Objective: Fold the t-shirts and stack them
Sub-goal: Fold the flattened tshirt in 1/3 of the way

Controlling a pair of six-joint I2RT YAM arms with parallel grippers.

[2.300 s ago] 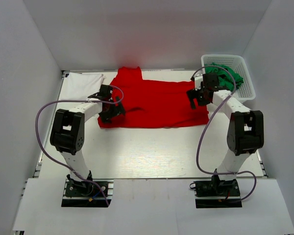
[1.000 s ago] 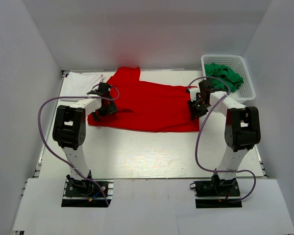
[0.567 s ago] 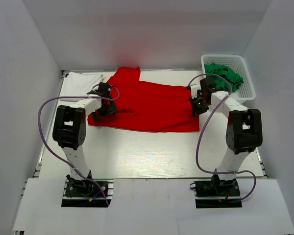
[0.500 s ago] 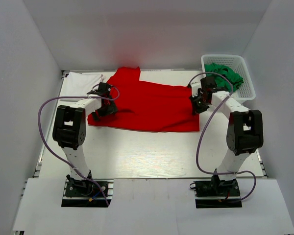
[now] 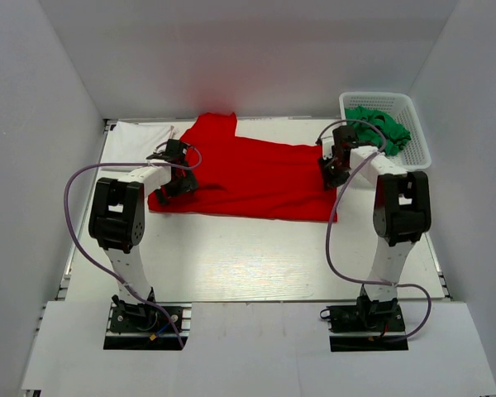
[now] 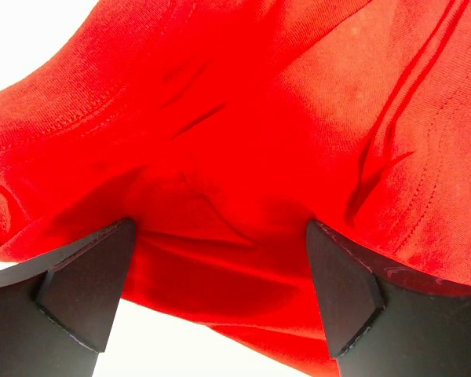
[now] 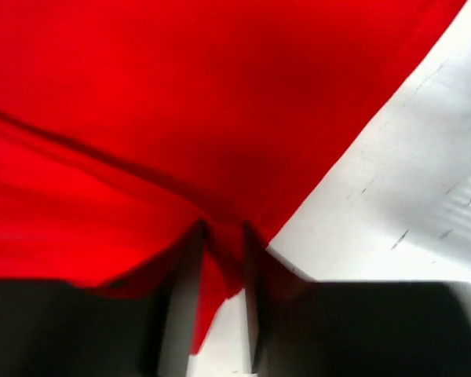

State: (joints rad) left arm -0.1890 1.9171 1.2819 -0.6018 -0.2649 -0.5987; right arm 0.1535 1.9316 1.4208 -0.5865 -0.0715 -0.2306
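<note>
From above, the red t-shirt (image 5: pixel 248 178) lay spread across the worktop (image 5: pixel 248 256), left pincer (image 5: pixel 175 184) at one end, right pincer (image 5: pixel 331 169) at the other; the left wrist view showed fingers (image 6: pixel 86 290) gaping over rumpled cloth, the right wrist view fingers (image 7: pixel 179 314) clenched on a fold.

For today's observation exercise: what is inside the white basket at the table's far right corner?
Crumpled green cloth lies in the basket. Anything beneath it, and how many shirts there are, is covered.

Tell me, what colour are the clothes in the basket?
Green. The t-shirts in the white basket show best in the top external view.
</note>
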